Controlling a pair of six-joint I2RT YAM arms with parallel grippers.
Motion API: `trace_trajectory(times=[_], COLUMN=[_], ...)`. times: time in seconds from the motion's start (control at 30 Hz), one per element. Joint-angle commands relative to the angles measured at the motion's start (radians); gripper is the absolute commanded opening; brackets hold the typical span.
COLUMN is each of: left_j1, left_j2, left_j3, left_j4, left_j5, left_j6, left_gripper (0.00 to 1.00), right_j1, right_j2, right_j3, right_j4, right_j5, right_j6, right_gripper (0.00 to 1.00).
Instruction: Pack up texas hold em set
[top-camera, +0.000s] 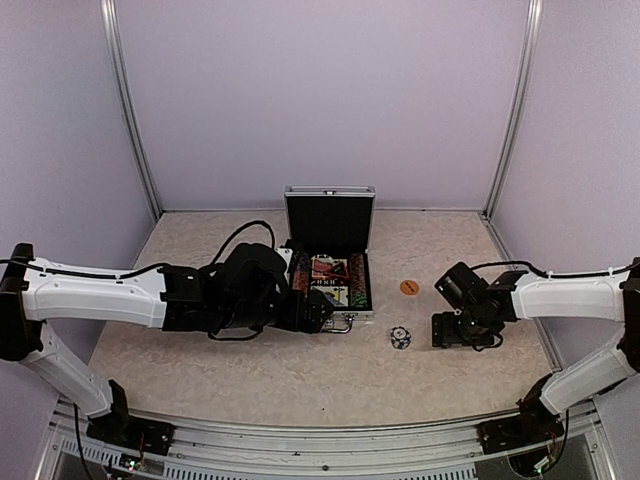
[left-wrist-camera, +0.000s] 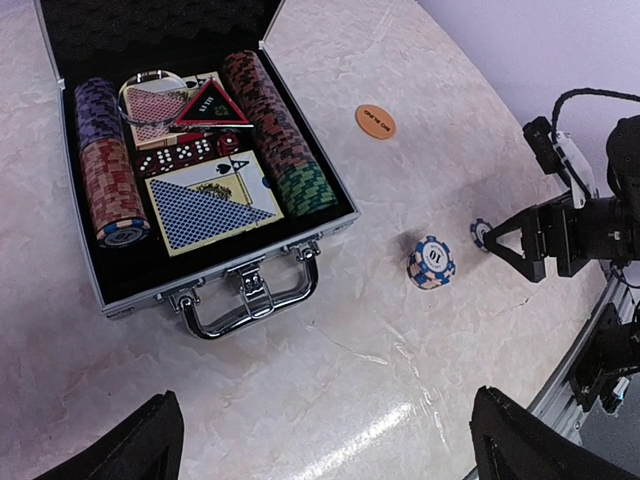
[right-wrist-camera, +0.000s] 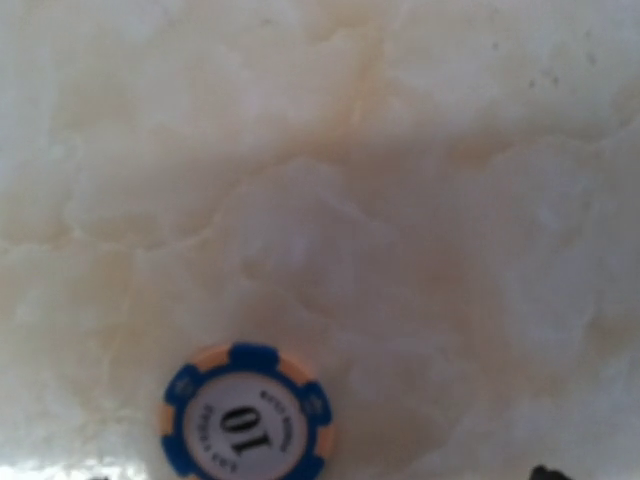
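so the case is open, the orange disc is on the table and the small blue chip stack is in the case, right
Not quite: the small blue chip stack stands on the table outside the case, as the left wrist view shows. The case is open and the orange disc is on the table.

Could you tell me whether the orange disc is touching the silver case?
Apart: left wrist view shows bare table between orange disc and silver case.
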Motion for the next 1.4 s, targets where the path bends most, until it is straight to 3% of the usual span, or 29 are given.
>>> trace_trajectory(times=[0.0, 0.37, 0.67, 1.0, 1.37], left_j1=[0.005, 0.005, 0.008, 0.009, 0.011], left_j2=[-0.012, -0.034, -0.036, -0.028, -0.023], left_j3=[0.000, -0.011, -0.005, 0.011, 0.013], left_j4=[0.025, 0.024, 0.022, 0.019, 0.021], left_j5=[0.016, 0.012, 0.007, 0.010, 0.013], left_j6=[0.006, 0.004, 0.009, 0.015, 0.015], left_gripper=[0.99, 0.99, 0.99, 0.99, 0.99], right_j1=[-0.032, -0.065, -0.066, -0.015, 0.043], right_j2=[0.018, 0.086, 0.113, 0.104, 0.122], right_j3=[-0.026, -0.052, -0.079, -0.072, -0.087], right_j4=[0.091, 0.160, 0.193, 0.142, 0.108], right_j5=[-0.042, -0.105, -0.134, -0.114, -0.071], right_j6=[0.003, -0.043, -0.044, -0.028, 0.019], right_gripper=[0.88, 0.80, 0.55, 0.59, 0.50])
